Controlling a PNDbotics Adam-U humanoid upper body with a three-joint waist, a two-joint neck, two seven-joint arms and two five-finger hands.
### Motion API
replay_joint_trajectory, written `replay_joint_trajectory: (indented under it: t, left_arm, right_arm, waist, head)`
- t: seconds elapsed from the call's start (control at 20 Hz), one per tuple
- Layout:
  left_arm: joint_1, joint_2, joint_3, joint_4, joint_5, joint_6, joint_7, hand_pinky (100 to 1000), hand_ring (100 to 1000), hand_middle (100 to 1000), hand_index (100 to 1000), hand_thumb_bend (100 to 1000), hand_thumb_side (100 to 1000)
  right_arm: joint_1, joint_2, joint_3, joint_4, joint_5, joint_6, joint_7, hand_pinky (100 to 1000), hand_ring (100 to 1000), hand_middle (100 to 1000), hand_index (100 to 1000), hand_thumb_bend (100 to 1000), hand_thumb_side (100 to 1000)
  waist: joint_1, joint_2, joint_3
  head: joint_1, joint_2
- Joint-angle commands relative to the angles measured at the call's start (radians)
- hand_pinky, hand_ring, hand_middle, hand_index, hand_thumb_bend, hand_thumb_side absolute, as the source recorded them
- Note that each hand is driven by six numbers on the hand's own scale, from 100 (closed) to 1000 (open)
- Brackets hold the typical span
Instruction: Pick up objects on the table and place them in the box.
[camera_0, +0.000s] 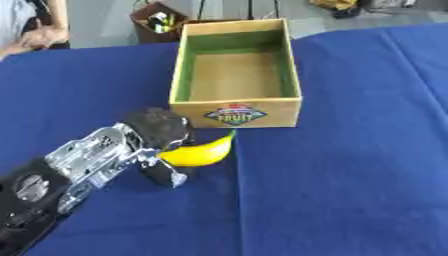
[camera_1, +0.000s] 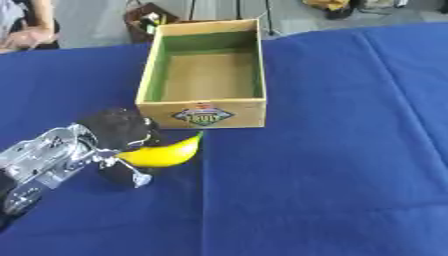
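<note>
A yellow banana (camera_0: 203, 152) lies on the blue tablecloth just in front of the wooden box (camera_0: 236, 113), its tip pointing up toward the box's front wall. My left hand (camera_0: 157, 131) comes in from the lower left. Its fingers curl over the banana's left end and the thumb (camera_0: 166, 175) sits below it, so the hand is shut on the banana. The box is open at the top, with green inner walls, and nothing shows inside it. The right hand shows in neither view.
A brown container (camera_0: 156, 21) with small items stands on the floor beyond the table's far edge. A person's hand (camera_0: 39, 37) rests at the far left corner. Blue cloth (camera_0: 350, 165) covers the whole table to the right of the box.
</note>
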Motion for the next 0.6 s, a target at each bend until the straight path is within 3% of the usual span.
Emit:
replay_joint_trajectory:
  t: [0.05,0.25,0.45,0.6]
  left_arm:
    - [-0.015,0.009,0.004,-0.011,0.011,0.004,0.002,342,486,561,664,182,483]
    - [-0.013,0.011,0.005,-0.014,0.016,0.008,0.007,333,479,555,661,100,452]
    - [-0.012,0.013,0.007,-0.02,0.02,0.01,0.009,333,479,556,662,100,447]
    - [-0.014,0.021,0.009,-0.035,0.019,0.01,0.009,328,476,553,659,100,389]
  right_arm:
    - [-0.005,-0.015,-0.003,-0.017,-0.005,0.0,-0.001,773,719,622,791,100,884]
    - [-0.005,-0.015,-0.003,-0.017,-0.006,0.001,-0.002,774,719,622,791,100,884]
    - [-0.004,-0.016,-0.003,-0.017,-0.006,0.0,-0.001,774,719,622,791,100,885]
    - [-0.003,-0.017,-0.002,-0.017,-0.007,0.002,0.0,774,719,622,791,100,885]
  waist:
    - [-0.005,-0.019,-0.001]
    - [-0.004,-0.02,-0.001]
    - [-0.004,-0.021,0.0]
    - [-0.002,-0.024,0.003]
  head:
    - [0.0,-0.007]
    - [0.0,-0.007]
    - [0.0,-0.008]
    - [-0.001,-0.005]
